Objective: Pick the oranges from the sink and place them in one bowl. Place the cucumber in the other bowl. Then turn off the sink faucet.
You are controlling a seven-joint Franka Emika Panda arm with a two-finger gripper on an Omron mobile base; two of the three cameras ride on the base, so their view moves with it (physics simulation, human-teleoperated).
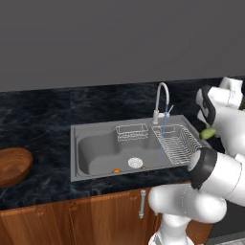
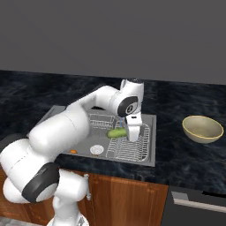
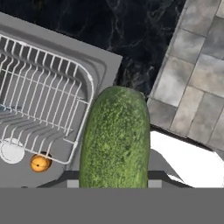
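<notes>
Now the Cucumber Rides Above the Sink

The gripper (image 2: 120,131) is clamped on the cucumber (image 2: 116,132) and holds it up over the sink (image 2: 148,152), above the wire basket (image 2: 132,148). In the hand view the cucumber sticks out long and green from between the gripper's tips, so the hold looks firm and near one end. It is lifted high, most likely so it can pass over the sink's edge without bumping.

The olive-yellow bowl (image 2: 202,129) sits on the dark counter (image 2: 176,154), well apart to the right of the sink. That is where the cucumber should go, so the arm probably has to swing that way next.

One orange (image 1: 116,170) lies low in the basin near the drain (image 1: 135,162). The brown wooden bowl (image 1: 13,165) waits on the counter far to the left, ready for the oranges.

The faucet (image 1: 161,98) arches over the sink, and a thin blue stream of water (image 1: 163,131) runs down. The water is on, so that job is not yet done.
</notes>
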